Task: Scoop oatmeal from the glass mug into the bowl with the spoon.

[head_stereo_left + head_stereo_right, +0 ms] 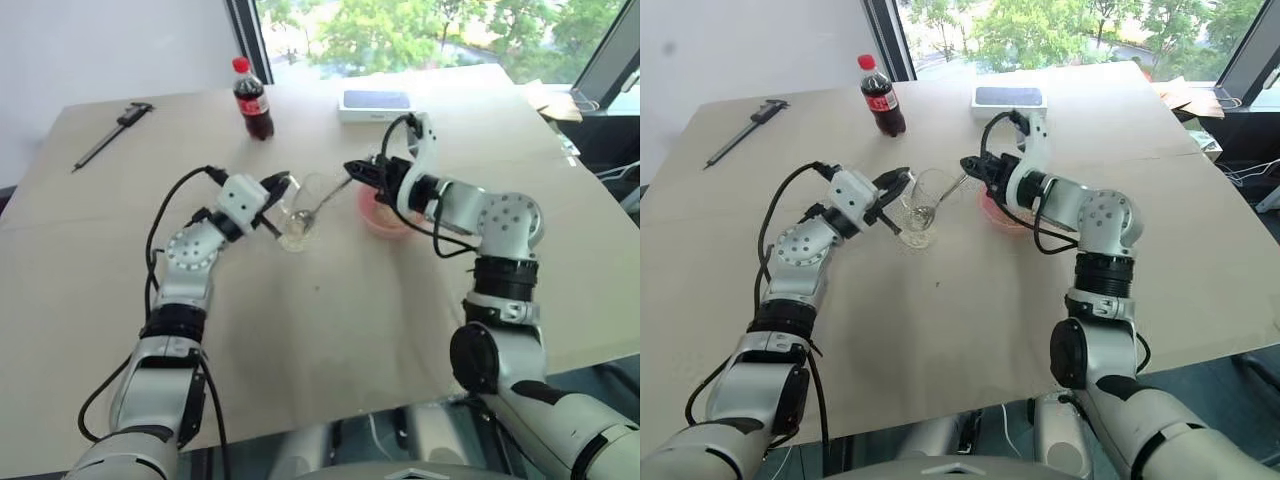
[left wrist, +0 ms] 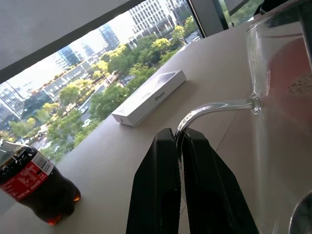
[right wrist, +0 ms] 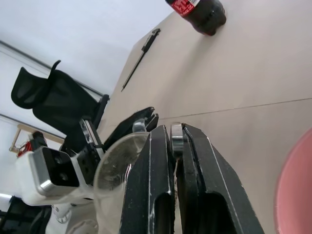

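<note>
glass mug [image 1: 300, 215] left of bowl [image 1: 385, 215], bottle [image 1: 253, 100] behind

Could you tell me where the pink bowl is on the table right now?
In the left eye view the bowl sits near the table's middle, right of the glass mug, partly hidden behind the right gripper.

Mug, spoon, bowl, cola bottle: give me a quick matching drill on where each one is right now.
1 mug
2 spoon
3 bowl
4 cola bottle

a far side of the table, untouched
b handle pinched by left end effector
c under the right forearm
d held by right end effector, tip inside the glass

Pairs: 1-b, 2-d, 3-c, 4-a
</note>
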`<state>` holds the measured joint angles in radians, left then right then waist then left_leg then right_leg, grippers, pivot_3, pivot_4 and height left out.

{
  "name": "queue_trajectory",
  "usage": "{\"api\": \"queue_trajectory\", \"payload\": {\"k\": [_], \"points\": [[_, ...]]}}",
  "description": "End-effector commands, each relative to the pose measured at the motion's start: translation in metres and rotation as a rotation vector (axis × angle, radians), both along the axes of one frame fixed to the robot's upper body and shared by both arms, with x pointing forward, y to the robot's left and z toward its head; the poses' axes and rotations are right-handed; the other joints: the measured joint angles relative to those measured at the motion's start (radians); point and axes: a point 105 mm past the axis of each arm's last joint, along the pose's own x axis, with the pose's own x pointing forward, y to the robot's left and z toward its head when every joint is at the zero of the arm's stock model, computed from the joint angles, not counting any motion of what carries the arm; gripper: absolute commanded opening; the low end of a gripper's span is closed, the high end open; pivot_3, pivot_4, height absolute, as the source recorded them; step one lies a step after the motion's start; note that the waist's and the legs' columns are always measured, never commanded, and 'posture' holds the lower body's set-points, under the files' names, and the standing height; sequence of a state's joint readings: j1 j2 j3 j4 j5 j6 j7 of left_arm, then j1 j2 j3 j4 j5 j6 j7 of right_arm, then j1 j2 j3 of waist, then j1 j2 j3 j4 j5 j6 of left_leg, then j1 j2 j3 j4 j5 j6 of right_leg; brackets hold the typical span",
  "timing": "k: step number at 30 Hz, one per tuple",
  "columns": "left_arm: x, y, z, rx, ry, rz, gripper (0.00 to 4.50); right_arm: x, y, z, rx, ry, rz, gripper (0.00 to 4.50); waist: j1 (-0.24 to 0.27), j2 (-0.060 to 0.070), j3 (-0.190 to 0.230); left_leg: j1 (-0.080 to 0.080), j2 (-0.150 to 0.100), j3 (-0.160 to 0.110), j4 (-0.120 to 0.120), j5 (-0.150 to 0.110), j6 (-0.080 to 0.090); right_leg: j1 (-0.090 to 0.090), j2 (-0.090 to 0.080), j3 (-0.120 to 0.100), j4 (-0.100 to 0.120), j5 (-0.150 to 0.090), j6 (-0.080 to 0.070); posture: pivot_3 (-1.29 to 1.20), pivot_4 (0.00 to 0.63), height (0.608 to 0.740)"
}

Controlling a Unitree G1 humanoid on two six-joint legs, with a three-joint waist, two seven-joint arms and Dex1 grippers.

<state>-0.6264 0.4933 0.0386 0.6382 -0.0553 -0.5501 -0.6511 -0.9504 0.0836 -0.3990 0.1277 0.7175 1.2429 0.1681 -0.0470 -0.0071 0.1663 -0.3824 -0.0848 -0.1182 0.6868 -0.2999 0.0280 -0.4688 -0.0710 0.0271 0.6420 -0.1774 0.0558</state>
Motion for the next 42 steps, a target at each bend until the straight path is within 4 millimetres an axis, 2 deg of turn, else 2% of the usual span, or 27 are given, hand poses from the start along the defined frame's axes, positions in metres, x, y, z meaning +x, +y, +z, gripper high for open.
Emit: {"api": "queue_trajectory", "payload": {"k": [1, 8, 14, 20, 28, 33, 42], "points": [[-0.002, 0.008, 0.006, -0.036, -0.05, 0.043, 0.05, -0.007, 0.004, 0.033, 0.067, -0.073, 0.054, 0.0, 0.0, 0.0, 0.0, 0.0, 0.0, 0.0, 0.0, 0.0, 0.0, 0.0, 0.0, 0.0, 0.0, 0.0, 0.0, 0.0, 0.15, 0.74], [-0.003, 0.022, 0.005, -0.226, -0.042, 0.142, 0.05, 0.003, -0.017, 0.053, 0.133, -0.079, -0.005, 0.0, 0.0, 0.0, 0.0, 0.001, 0.0, 0.001, 0.0, 0.0, 0.0, 0.0, -0.001, 0.001, 0.001, 0.0, 0.0, 0.0, 0.15, 0.74], [-0.006, 0.006, 0.004, -0.258, -0.043, 0.11, 0.05, 0.009, -0.033, 0.066, 0.188, -0.068, -0.048, 0.0, 0.003, 0.0, 0.0, 0.0, 0.0, 0.001, 0.0, 0.0, 0.0, 0.0, -0.001, 0.001, 0.001, 0.0, 0.0, 0.0, 0.15, 0.74], [-0.008, -0.008, 0.0, -0.308, -0.055, 0.092, 0.05, 0.011, -0.04, 0.067, 0.194, -0.045, -0.072, 0.0, 0.001, 0.0, 0.0, 0.0, 0.0, 0.002, 0.0, 0.0, 0.0, 0.0, -0.001, 0.002, 0.001, 0.0, 0.0, 0.0, 0.15, 0.74], [-0.007, -0.002, -0.005, -0.372, -0.057, 0.146, 0.05, 0.014, -0.05, 0.066, 0.176, -0.036, -0.102, 0.0, 0.002, 0.0, 0.0, 0.0, 0.0, 0.002, 0.0, 0.0, 0.0, 0.0, -0.001, 0.002, 0.001, 0.0, 0.0, 0.0, 0.15, 0.74], [-0.01, -0.006, -0.004, -0.391, -0.071, 0.141, 0.05, 0.016, -0.057, 0.063, 0.145, -0.039, -0.116, 0.0, 0.003, 0.0, 0.0, 0.0, 0.0, 0.002, 0.0, 0.0, 0.0, 0.0, -0.001, 0.002, 0.001, 0.0, 0.0, 0.0, 0.15, 0.74], [-0.012, -0.007, -0.011, -0.379, -0.053, 0.14, 0.05, 0.014, -0.056, 0.065, 0.189, -0.021, -0.113, 0.0, 0.002, 0.0, -0.001, 0.0, 0.0, 0.003, 0.0, 0.0, 0.0, 0.0, -0.001, 0.003, 0.001, 0.0, 0.0, 0.0, 0.15, 0.74]]}}
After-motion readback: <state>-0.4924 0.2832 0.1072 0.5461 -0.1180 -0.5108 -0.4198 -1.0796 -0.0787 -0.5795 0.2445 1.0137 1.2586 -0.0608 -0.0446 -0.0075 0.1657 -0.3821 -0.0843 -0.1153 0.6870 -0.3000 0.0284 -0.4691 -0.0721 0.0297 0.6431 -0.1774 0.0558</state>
